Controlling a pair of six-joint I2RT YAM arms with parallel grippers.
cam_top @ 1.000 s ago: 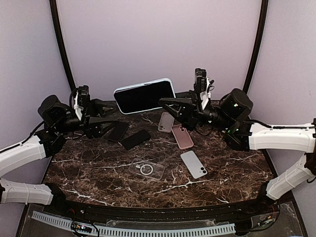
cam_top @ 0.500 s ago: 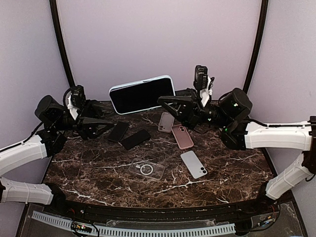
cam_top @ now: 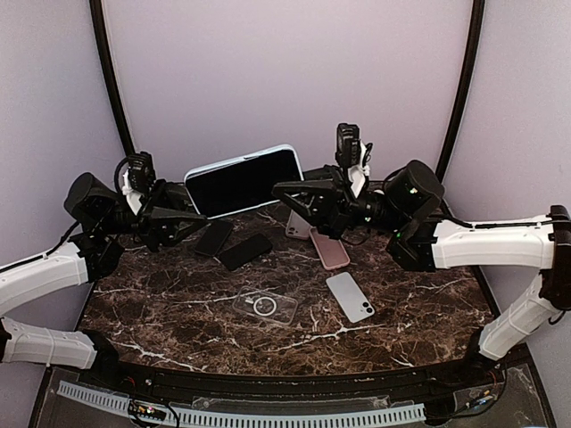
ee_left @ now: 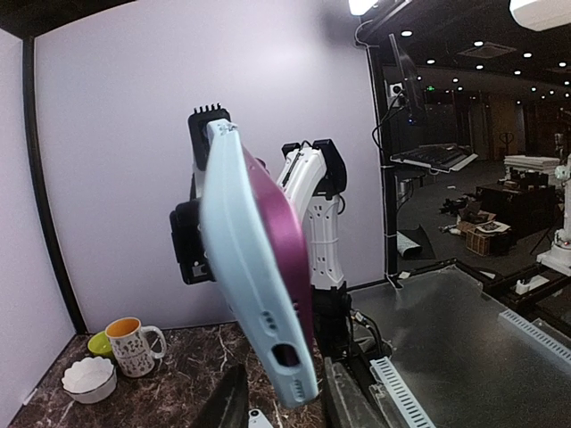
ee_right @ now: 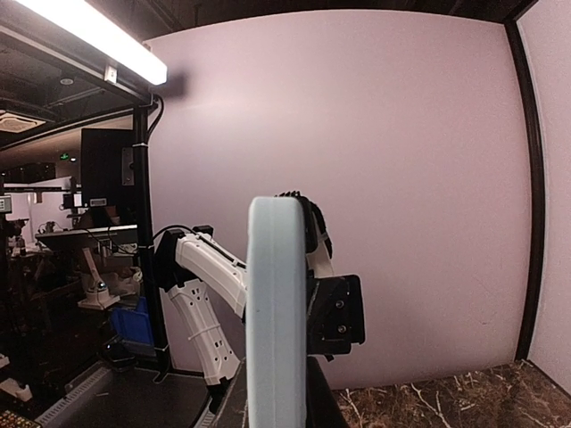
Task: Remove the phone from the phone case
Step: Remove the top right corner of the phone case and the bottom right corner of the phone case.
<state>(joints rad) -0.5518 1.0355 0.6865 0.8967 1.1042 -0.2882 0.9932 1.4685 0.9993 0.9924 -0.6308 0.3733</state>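
Note:
A phone [cam_top: 241, 185] with a dark screen, inside a light blue phone case [cam_top: 243, 159], hangs in the air above the back of the table. My right gripper [cam_top: 287, 192] is shut on its right end; in the right wrist view only the case's blue edge [ee_right: 277, 312] shows, clamped upright. My left gripper [cam_top: 191, 217] reaches the left end. In the left wrist view the case's bottom end [ee_left: 268, 294] dips between the two fingers [ee_left: 230, 403], with a gap on each side. The left gripper [ee_left: 287, 401] is open.
On the marble table [cam_top: 178, 312] lie two black phones [cam_top: 234, 245], a pink case [cam_top: 330, 250], a clear case [cam_top: 265, 306], a white phone [cam_top: 350, 297] and a pale one [cam_top: 298, 225]. A mug [ee_left: 134, 346] and a white bowl [ee_left: 89, 379] show in the left wrist view.
The right arm has carried the cased phone left and a little down, toward the left gripper. The left gripper's jaws have narrowed around the case's left end.

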